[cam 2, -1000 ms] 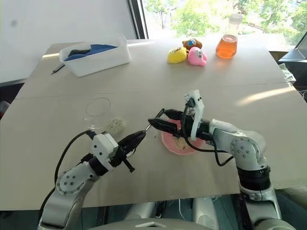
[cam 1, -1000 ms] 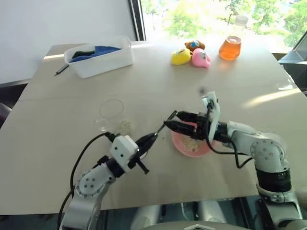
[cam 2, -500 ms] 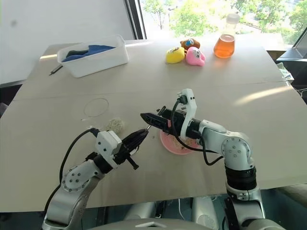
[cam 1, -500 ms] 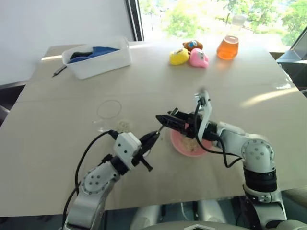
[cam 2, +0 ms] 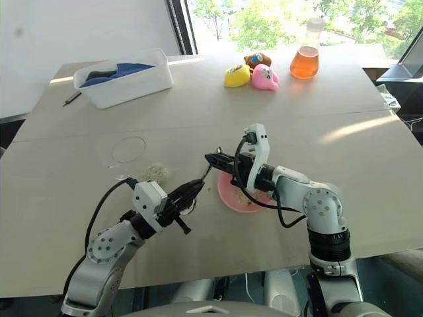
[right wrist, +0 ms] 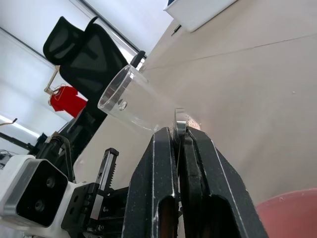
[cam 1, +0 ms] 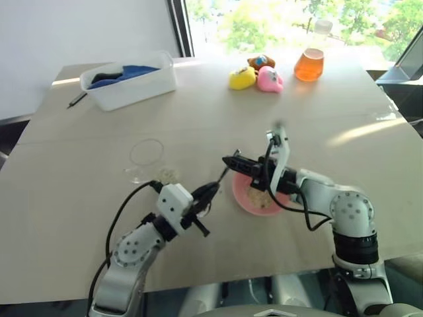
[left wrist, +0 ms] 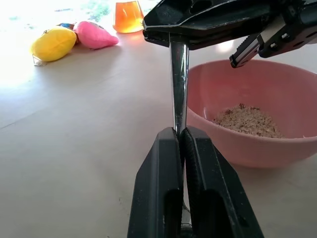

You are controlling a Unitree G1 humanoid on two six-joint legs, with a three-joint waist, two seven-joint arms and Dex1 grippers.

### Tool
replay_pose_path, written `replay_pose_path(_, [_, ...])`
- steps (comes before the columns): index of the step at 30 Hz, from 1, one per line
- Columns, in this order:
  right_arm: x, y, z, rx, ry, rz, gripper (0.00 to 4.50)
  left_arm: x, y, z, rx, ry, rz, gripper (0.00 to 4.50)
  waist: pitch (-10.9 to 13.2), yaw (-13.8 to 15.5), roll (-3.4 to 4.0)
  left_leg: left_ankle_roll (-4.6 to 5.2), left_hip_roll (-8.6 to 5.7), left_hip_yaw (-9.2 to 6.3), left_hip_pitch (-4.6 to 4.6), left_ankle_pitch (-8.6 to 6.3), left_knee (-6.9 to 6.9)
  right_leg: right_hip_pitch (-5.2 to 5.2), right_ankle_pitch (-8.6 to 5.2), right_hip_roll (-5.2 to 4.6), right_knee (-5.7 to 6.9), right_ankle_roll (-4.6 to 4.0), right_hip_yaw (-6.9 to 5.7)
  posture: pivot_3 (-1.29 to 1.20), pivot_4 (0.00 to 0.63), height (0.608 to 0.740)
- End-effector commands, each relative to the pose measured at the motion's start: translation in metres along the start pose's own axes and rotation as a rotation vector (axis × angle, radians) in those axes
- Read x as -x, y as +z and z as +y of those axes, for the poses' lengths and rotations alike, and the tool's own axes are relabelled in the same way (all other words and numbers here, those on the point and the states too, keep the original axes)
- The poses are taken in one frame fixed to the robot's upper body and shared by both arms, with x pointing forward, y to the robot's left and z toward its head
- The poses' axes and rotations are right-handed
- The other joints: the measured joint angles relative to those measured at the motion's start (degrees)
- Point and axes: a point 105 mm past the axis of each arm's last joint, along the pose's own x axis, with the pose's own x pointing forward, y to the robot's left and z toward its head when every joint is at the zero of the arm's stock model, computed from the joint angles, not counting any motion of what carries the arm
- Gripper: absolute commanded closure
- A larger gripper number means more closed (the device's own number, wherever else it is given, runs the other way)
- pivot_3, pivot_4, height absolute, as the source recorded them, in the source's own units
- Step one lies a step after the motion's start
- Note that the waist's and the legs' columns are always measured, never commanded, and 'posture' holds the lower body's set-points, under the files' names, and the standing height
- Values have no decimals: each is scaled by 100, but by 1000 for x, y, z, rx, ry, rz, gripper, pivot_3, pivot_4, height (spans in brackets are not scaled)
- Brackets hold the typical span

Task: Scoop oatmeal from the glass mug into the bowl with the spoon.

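Apparently mid-handover, the shiny silver metal spoon [left wrist: 179, 74] is clamped at both ends: the left gripper [cam 1: 210, 192] pinches its near end, the right gripper [cam 1: 232, 160] is clenched on its far end. It hangs just left of the shallow pink bowl [cam 1: 246, 199], which holds pale oatmeal flakes [left wrist: 246, 120]. Farther left, the clear glass mug [cam 1: 147, 156] stands beside a spilled oatmeal clump [cam 2: 156, 172], probably awaiting another scoop.

A wooden table [cam 2: 317, 105] held a pink bowl [cam 2: 232, 197] near its front edge. Above it, the right gripper [cam 2: 213, 159] and the left gripper [cam 2: 195, 185] met at a thin spoon [cam 2: 205, 174]. Spilled oatmeal [cam 2: 156, 172] lay beside a clear glass mug [cam 2: 128, 150]. Behind stood a white tub [cam 2: 125, 83], plush toys [cam 2: 252, 74] and an orange flask [cam 2: 305, 55].
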Motion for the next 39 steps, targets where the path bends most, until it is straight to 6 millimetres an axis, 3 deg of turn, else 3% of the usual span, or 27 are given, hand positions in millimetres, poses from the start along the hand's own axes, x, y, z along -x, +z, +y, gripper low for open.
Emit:
replay_pose_path(1, [2,10,4,-5,13,-51,4498,7,6,14,-17,81,-24,4149,0,1,0,0,0,0,0,0,0,0,0,0,1,0,0,0,150,740])
replay_pose_path(6, [0,19,1,-32,-4,-92,4500,20,3,11,-49,132,12,2367,0,-9,1,0,0,1,0,0,0,0,0,1,1,0,2,0,150,740])
replay_pose_path(10, [2,27,-3,-43,-17,-111,4500,43,8,10,-41,267,30,463,0,-3,1,0,0,5,-1,0,-2,-3,0,0,-3,0,8,0,150,740])
replay_pose_path(15, [4,32,-10,-39,-36,-118,4500,82,21,25,-123,513,29,463,0,8,2,0,2,6,-4,0,-2,-10,0,-1,-2,0,8,0,150,740])
replay_pose_path(18, [2,33,-10,-38,-36,-119,4500,92,24,35,-151,603,11,463,0,19,3,0,3,5,-4,0,-2,-10,0,0,-1,0,5,0,150,740])
replay_pose_path(22, [-1,37,-7,-33,-24,-123,4500,107,15,64,-165,750,43,463,0,14,2,0,2,5,-4,0,-1,-10,0,1,1,0,3,0,150,740])
replay_pose_path(39, [4,50,-2,-4,-28,-174,4500,111,-2,110,-178,855,65,463,-1,-1,3,0,2,6,-4,0,0,-14,1,3,7,-1,6,0,150,740])
